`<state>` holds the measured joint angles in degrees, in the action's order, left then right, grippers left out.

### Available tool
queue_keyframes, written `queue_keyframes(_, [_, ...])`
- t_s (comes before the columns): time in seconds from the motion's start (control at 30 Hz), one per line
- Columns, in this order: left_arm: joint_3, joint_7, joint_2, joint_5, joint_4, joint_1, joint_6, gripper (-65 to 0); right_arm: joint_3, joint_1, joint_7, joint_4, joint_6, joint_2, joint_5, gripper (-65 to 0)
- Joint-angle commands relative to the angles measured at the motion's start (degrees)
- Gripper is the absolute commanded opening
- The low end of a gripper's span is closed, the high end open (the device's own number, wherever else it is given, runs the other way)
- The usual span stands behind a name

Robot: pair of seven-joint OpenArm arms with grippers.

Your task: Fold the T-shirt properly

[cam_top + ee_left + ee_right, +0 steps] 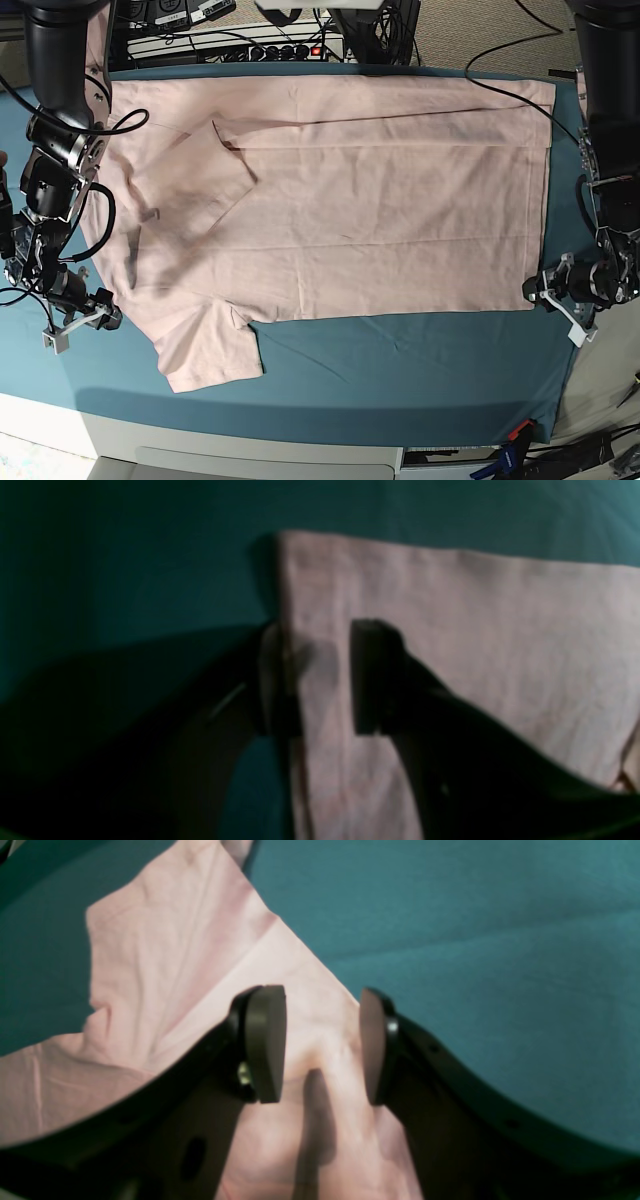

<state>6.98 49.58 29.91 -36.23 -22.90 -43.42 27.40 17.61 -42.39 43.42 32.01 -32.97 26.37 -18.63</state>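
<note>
The pink T-shirt (340,220) lies spread across the teal worktop (400,370); left gripper (315,677) and right gripper (322,1045) straddle its edges, jaws apart.

Setting: robotics lab or test bench. Evidence: counter (400,390) draped in a teal cloth (420,360), with a black robot arm (55,150) mounted at each end; behind the counter, a power strip (230,45) with a lit red switch, tangled black cables (480,40) and electronic boxes; carpeted floor (480,25) beyond; clamps (505,455) at the counter's front edge.
</note>
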Motion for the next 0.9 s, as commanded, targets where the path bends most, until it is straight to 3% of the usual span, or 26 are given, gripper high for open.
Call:
queue_keyframes(0.0, [0.15,-0.07,1.25,0.68,-0.76,-1.36,-0.63,-43.3,0.15,-2.19,-1.7,0.98,-0.42,0.9,-1.03,-40.5])
queue_keyframes(0.23, [0.15,0.28,1.18,0.42,-0.81,-1.31,-0.61,-43.3,0.15,-2.19,-1.68,0.98,-0.42,0.81,-1.01,-40.5])
queue_keyframes(0.6, [0.15,0.94,-2.08,-1.95,-0.81,-1.33,0.96,-43.4,0.15,-2.03,-1.62,0.98,-0.44,-0.15,-0.94,-40.5])
queue_keyframes(0.7, [0.15,0.72,-2.08,-1.92,-0.81,-1.31,0.94,-49.6,0.15,-2.05,-1.97,0.98,-0.44,-0.15,-0.96,-40.5])
queue_keyframes(0.8, [0.15,0.48,-2.08,-1.92,-0.81,-1.33,0.94,-63.3,0.15,-2.08,-3.65,0.98,-0.42,0.0,-0.76,-40.5])
queue_keyframes(0.87, [0.15,0.48,-1.9,-1.92,-0.81,-1.33,0.92,-65.0,0.15,-2.43,-4.07,0.98,-0.07,0.22,-0.59,-40.5])
